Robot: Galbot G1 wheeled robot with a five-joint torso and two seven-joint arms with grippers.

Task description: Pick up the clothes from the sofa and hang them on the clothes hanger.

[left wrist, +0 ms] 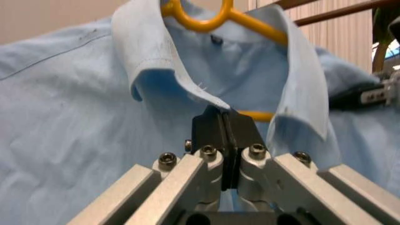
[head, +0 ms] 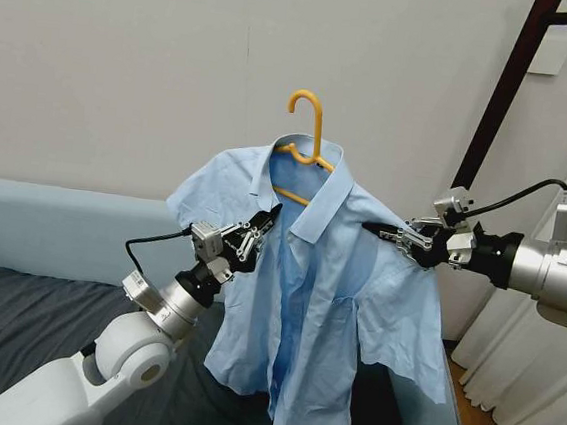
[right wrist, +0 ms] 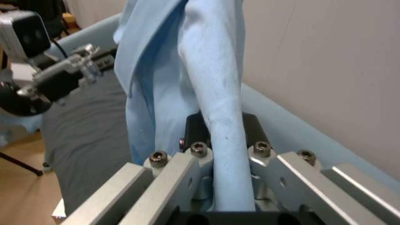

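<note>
Holds a light blue shirt (head: 305,305) up in the air before a pale wall (head: 128,57), spread between both arms above the sofa (head: 41,224). Carries a yellow hanger (head: 309,135) inside the collar, with the hook standing clear above the neckline and caught on nothing visible.

Reaches up from the lower left of the head view with the left gripper (head: 268,221). Holds it empty at the shirt's front edge just beneath a collar tip. Presses the jaws flat together, with no gap showing between the black pads (left wrist: 209,129) in the left wrist view. Shows the hanger's yellow bar crossing just behind those jaws.

Comes in roughly level from the right edge of the head view with the right gripper (head: 377,230). Grips the shirt at the shoulder on the robot's right. Has the jaws shut on a thin layer of cloth, with a thick rolled fold of fabric hanging in front of them, as seen in the right wrist view.

Lets the open front and the hem hang down in front of the dark grey seat (head: 11,327); cannot tell whether cloth and seat touch. Shows a dark pole (head: 506,93) slanting at the upper right, and white curtains (head: 537,398) past the sofa's end.
</note>
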